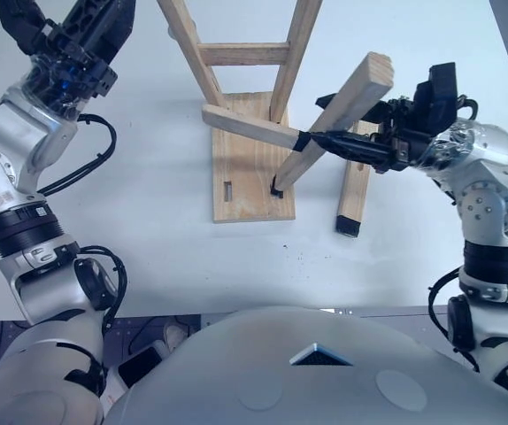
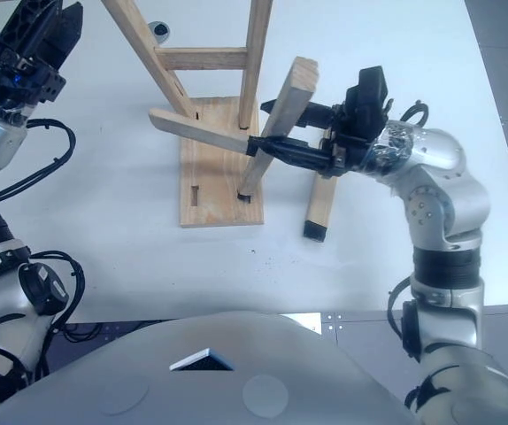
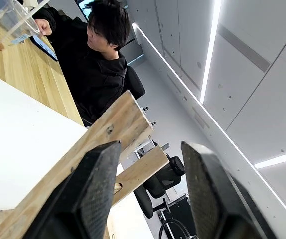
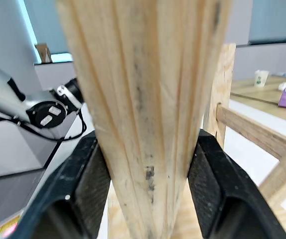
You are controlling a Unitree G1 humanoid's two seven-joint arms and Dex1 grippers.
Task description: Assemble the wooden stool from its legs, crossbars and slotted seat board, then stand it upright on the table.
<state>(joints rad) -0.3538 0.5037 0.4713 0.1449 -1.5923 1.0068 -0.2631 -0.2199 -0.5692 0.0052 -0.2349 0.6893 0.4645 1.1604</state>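
Right pincer clamps tilted leg, its foot at a seat board slot; left pincer part open, far left.

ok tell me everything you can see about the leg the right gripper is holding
The leg is a pale, square-cut wooden bar with visible grain. It stands tilted, its upper end leaning toward the robot's right and its dark lower tip on the seat board near the near right corner. The right gripper is shut on it about mid-length, one finger on each side. A crossbar meets it there, jutting left.
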